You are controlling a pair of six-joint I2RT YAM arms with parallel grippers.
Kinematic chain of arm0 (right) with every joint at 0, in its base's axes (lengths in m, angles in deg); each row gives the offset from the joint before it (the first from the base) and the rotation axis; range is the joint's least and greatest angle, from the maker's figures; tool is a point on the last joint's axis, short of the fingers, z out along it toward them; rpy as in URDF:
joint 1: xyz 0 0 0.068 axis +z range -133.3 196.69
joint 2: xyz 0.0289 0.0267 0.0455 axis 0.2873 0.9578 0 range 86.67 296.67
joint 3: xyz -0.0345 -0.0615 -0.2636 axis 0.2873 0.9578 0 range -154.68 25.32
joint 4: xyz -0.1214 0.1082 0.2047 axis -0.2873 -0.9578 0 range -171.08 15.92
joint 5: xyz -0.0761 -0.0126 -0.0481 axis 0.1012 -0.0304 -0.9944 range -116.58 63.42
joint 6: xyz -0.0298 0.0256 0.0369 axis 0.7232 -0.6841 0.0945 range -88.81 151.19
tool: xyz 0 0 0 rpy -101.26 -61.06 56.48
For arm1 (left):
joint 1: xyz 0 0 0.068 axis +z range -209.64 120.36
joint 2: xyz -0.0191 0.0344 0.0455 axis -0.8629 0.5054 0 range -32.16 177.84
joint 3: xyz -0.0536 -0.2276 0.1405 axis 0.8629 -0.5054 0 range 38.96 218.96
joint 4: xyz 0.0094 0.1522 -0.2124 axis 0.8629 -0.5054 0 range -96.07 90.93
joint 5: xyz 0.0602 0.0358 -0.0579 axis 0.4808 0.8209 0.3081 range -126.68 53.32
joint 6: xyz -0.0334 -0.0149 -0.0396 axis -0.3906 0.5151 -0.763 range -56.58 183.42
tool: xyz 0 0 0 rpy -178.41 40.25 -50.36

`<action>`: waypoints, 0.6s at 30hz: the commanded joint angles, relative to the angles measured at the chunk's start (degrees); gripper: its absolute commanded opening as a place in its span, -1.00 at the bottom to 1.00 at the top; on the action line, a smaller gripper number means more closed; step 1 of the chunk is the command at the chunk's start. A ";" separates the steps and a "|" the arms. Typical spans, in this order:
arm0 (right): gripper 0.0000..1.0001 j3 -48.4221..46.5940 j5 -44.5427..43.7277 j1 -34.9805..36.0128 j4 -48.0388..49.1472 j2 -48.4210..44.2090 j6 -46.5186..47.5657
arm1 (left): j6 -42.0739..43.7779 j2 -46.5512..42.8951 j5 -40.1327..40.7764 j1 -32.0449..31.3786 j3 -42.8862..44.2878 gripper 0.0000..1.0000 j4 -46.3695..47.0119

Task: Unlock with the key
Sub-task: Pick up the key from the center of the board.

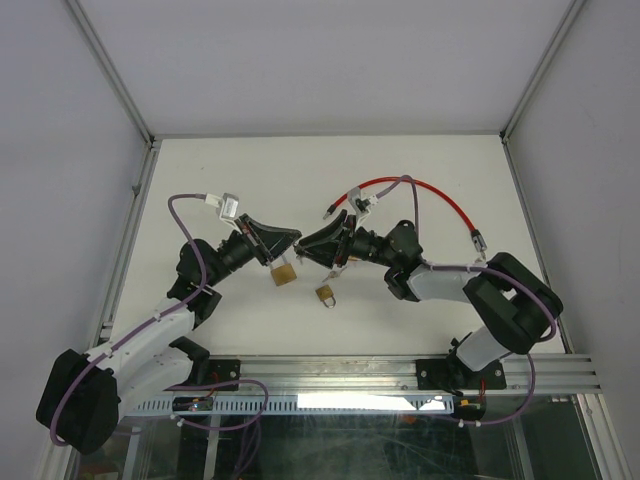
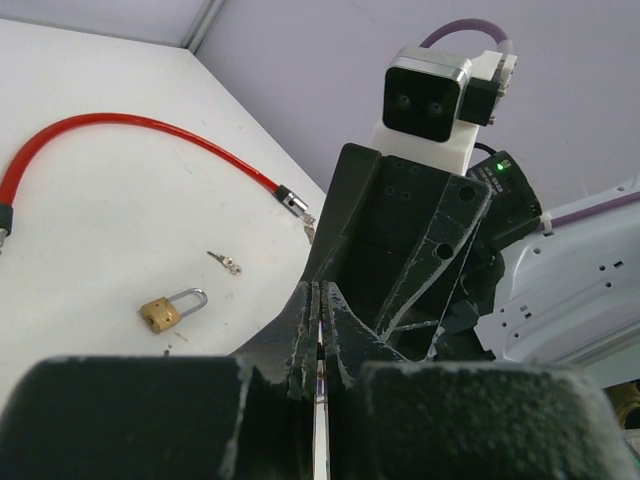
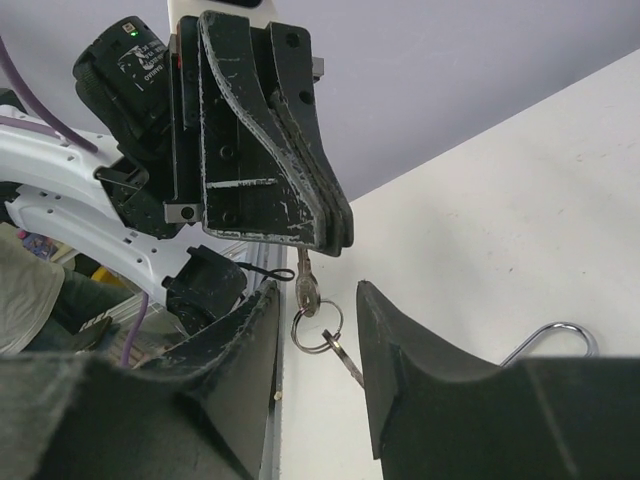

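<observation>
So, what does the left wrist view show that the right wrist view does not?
Only the left wrist view: the red cable, a whole brass padlock and a small loose key on the table. Only the right wrist view: the key ring hanging under the held key, and that the right gripper is open. Both: the left gripper shut on that key, facing the right gripper.
</observation>
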 commanded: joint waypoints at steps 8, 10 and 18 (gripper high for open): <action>-0.39 -1.39 2.92 0.02 10.48 2.48 -4.58 | -2.23 -1.77 -1.20 -0.02 -1.19 -1.00 6.64; -0.45 -1.56 2.84 0.02 10.62 2.87 -4.64 | -2.42 -1.68 -1.35 -0.03 -1.24 -1.00 6.81; -0.54 -1.74 3.22 0.06 11.54 3.03 -4.90 | -3.14 -0.63 -1.61 -0.01 -1.62 -1.00 8.49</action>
